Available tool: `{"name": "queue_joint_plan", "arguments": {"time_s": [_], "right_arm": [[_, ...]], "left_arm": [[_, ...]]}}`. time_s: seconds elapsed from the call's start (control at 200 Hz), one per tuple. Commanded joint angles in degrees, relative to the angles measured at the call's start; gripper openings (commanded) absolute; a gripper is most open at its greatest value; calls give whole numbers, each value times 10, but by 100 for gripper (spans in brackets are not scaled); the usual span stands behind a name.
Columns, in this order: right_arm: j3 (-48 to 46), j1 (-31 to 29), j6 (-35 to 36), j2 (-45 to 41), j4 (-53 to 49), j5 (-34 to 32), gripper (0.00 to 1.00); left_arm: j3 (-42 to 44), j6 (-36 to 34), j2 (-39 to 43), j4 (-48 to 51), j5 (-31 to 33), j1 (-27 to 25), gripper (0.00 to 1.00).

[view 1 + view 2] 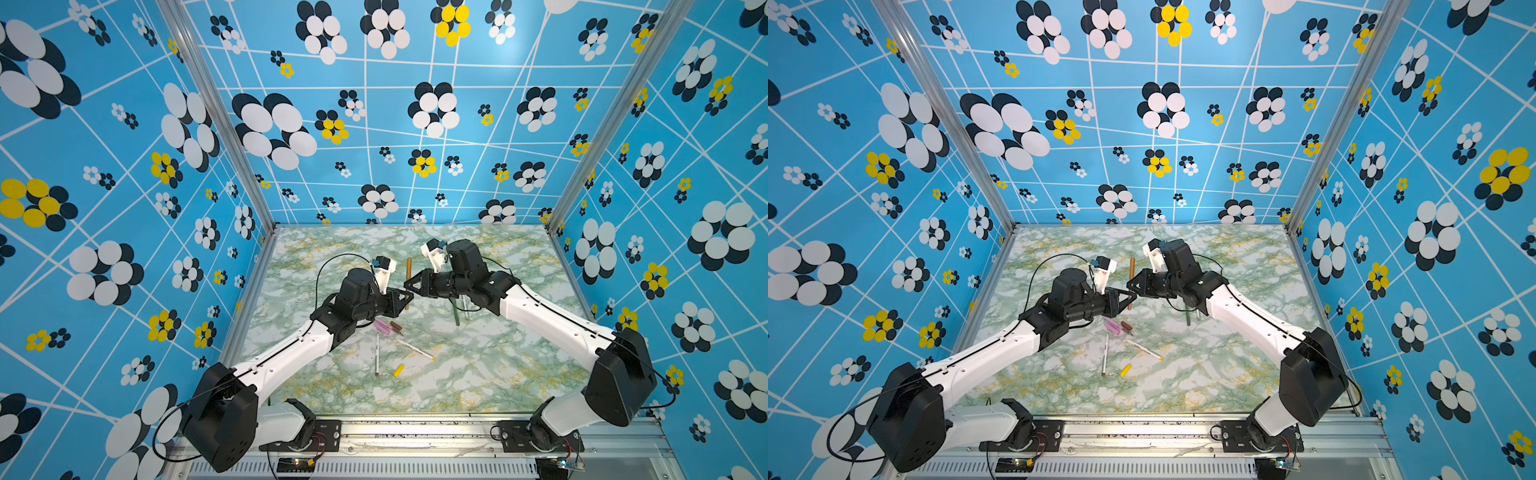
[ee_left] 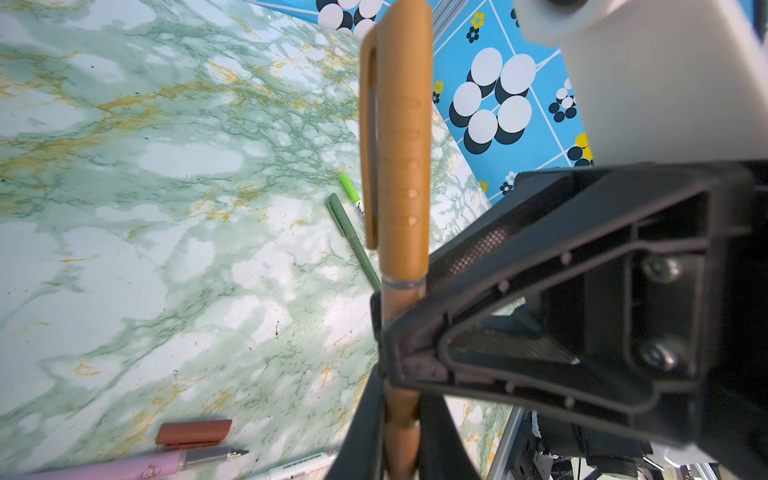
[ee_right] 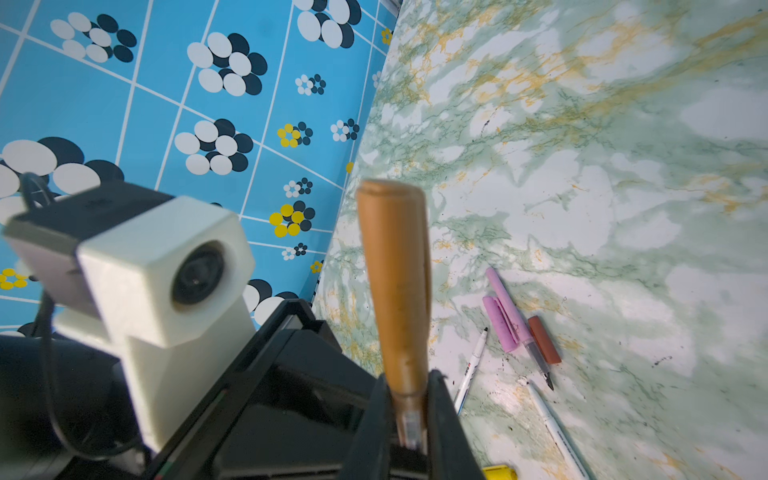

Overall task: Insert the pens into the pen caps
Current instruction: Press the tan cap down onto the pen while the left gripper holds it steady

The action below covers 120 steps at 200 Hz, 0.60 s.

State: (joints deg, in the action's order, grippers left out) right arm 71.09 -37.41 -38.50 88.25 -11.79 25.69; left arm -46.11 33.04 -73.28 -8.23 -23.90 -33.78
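In a top view: tan pen (image 1: 409,269) held up just beyond pink pen (image 1: 383,325), axis pointing away from it. Left gripper (image 1: 405,296) and right gripper (image 1: 409,286) meet on it, both clenched.
Left wrist: tan cap (image 2: 398,137) looks seated, axis straight out of jaws.
Right wrist: jaws pinch pen at cap base.

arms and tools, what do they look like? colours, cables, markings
The left arm and right arm have white shells, black joints and bulky black shoulders. The left tool and right tool are black ribbed triangles. A white camera block sits at each wrist; thin black cables loop along both arms.
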Motion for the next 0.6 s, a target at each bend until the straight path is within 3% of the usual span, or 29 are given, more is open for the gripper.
{"name": "queue_joint_plan", "arguments": {"time_s": [0.0,0.205,0.425,0.595], "right_arm": [[12,1,-10,8,10,1,9],[9,0,-14,14,14,2,8],[9,-1,-20,28,25,0,16],[11,-2,-21,37,29,0,17]], "left_arm": [[-1,3,3,-12,9,-4,0],[-10,3,-10,-18,-1,-6,0],[-10,2,-11,-19,-4,-8,0],[-7,1,-11,-19,-1,-8,0]]}}
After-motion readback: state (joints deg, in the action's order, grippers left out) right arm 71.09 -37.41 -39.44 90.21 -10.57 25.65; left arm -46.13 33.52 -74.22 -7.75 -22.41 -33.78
